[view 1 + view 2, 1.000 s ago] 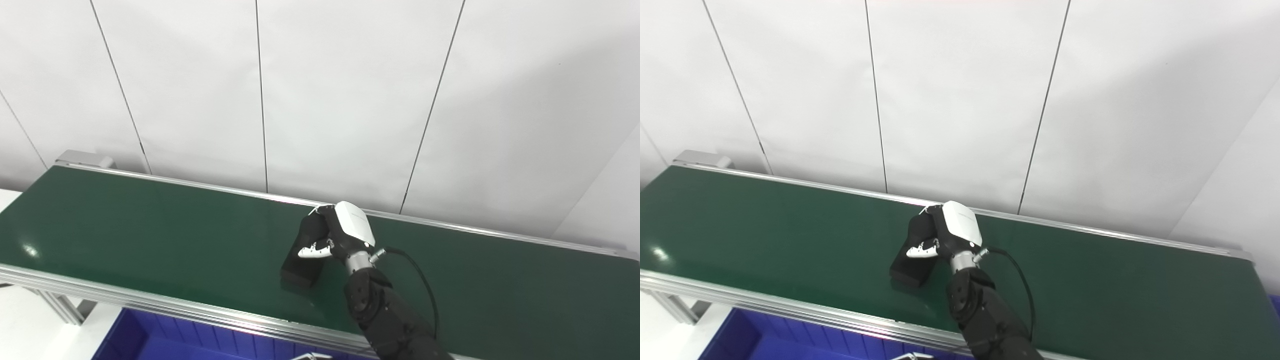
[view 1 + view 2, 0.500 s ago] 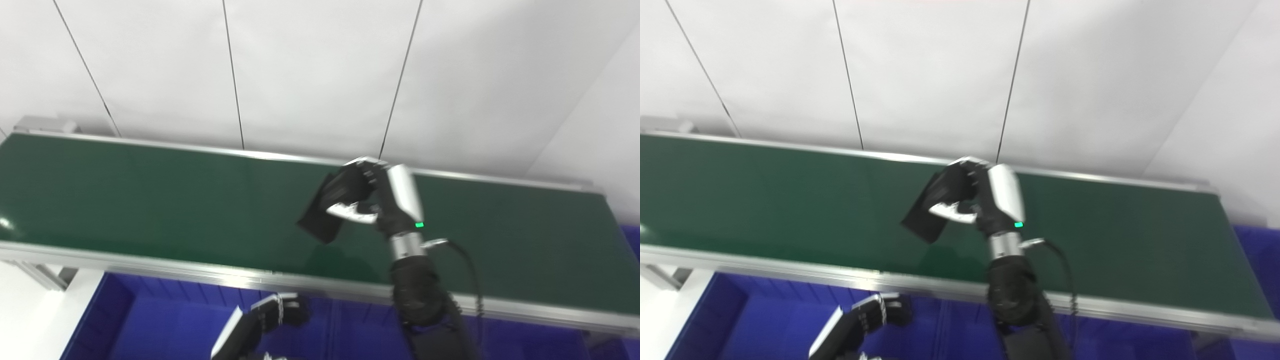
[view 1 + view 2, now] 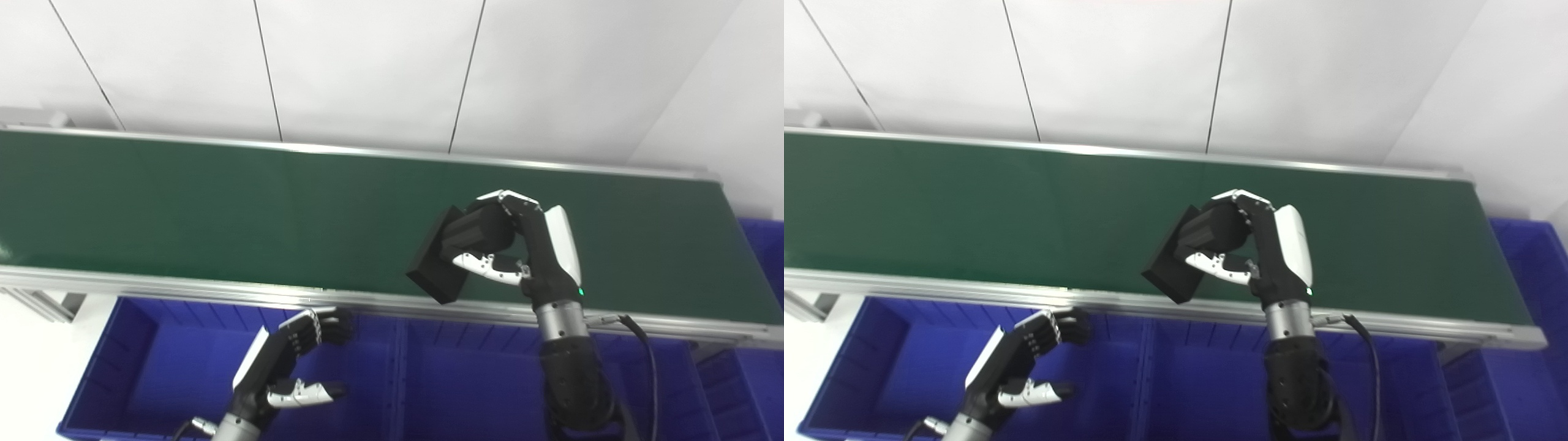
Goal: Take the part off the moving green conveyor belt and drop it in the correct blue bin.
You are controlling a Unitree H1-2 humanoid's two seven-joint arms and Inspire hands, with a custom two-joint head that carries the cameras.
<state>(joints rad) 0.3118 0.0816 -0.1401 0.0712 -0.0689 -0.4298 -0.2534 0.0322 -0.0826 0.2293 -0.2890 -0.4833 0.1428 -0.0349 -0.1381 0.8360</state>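
Note:
A black rectangular block (image 3: 442,262) hangs tilted in the air, lifted off the green conveyor belt (image 3: 184,208), above the belt's near rail. My right hand (image 3: 520,245) is shut on it, fingers curled over its top and thumb underneath. My left hand (image 3: 288,361) hovers low over the left blue bin (image 3: 153,367), open with fingers partly curled and nothing in it. A second blue bin (image 3: 478,392) lies right of a divider, below the held block.
The belt's aluminium rail (image 3: 184,288) runs along the near edge above the bins. Another blue bin (image 3: 1531,257) shows past the belt's right end. White wall panels stand behind the belt. A black cable (image 3: 643,343) trails from my right wrist.
The camera has tilted down, bringing the bins and my left hand into view. My right hand has lifted the black block off the belt and carried it toward the near rail.

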